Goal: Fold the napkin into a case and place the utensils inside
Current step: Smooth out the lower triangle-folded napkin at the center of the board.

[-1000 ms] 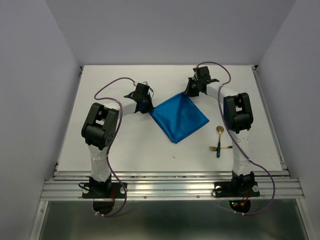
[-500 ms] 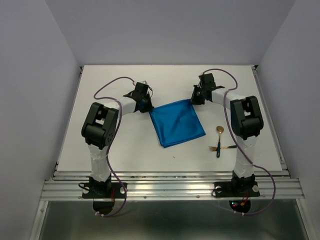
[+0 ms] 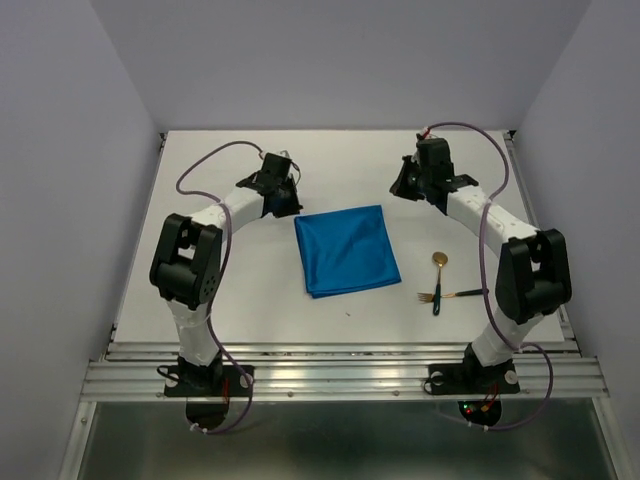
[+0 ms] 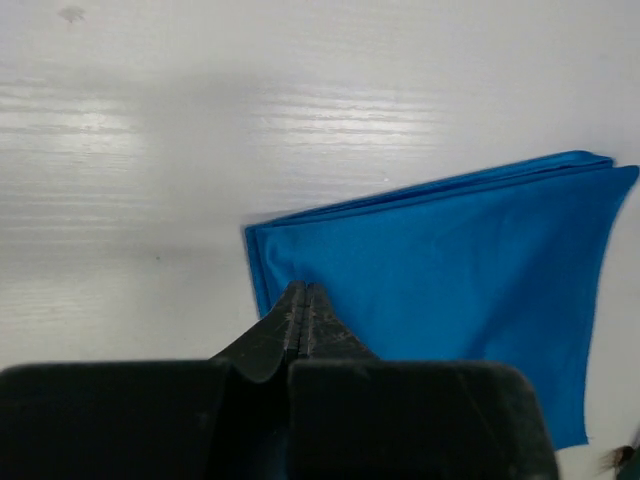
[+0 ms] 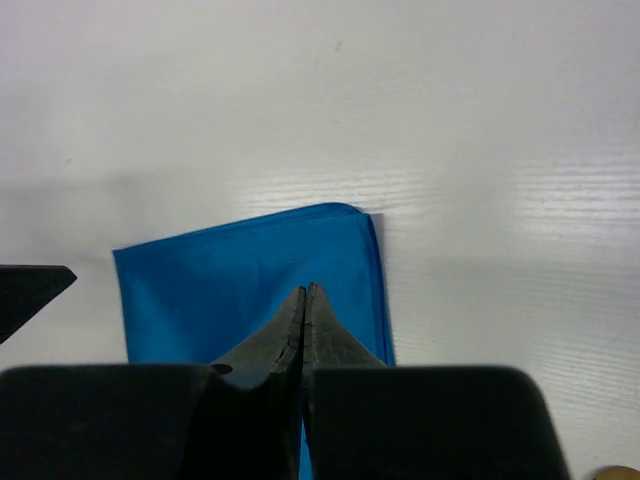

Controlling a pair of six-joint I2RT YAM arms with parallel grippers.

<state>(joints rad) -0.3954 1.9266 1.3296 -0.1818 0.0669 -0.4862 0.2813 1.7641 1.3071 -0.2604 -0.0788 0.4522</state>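
Observation:
The blue napkin lies flat on the white table as a folded, roughly square pad, its layered edges showing in the left wrist view and the right wrist view. My left gripper hovers shut just beyond the napkin's far left corner, its tips pressed together with no cloth between them. Just past the far right corner my right gripper is also shut and empty. The gold-headed spoon and fork lie crossed right of the napkin.
White walls enclose the table on the left, back and right. The metal rail with both arm bases runs along the near edge. Purple cables loop over each arm.
The napkin has swung from a diamond to lie square and flat, a little nearer. Both grippers have drawn away from its far corners, the right arm stretching out to the right.

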